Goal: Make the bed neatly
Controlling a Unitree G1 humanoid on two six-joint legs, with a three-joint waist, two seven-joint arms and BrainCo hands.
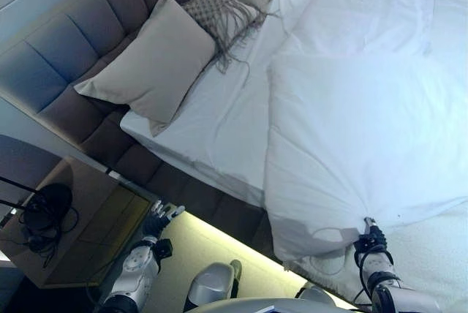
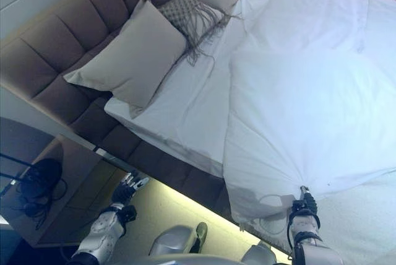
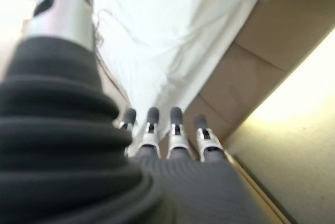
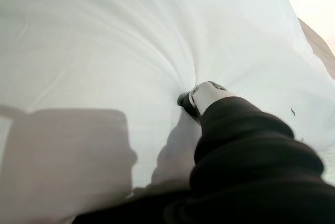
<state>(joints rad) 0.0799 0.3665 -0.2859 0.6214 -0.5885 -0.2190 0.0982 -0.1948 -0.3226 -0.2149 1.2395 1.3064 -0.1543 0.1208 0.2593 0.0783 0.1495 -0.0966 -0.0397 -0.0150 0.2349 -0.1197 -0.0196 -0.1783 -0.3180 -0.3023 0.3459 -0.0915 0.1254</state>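
White duvet (image 1: 365, 123) bunches at its near edge round your right hand (image 1: 371, 240), which pinches the cloth. Your left hand (image 1: 159, 219) hangs beside the bed frame (image 1: 190, 196), fingers relaxed, holding nothing. Beyond lie bare sheet (image 1: 219, 115), pillows (image 1: 150, 61) and headboard (image 1: 80, 35).

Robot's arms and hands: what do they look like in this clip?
Both arms are silver-grey. The left hand has silver fingers with dark tips, and a dark ribbed cover wraps its back and wrist. The right hand wears the same dark ribbed cover; one silver, dark-tipped finger shows.
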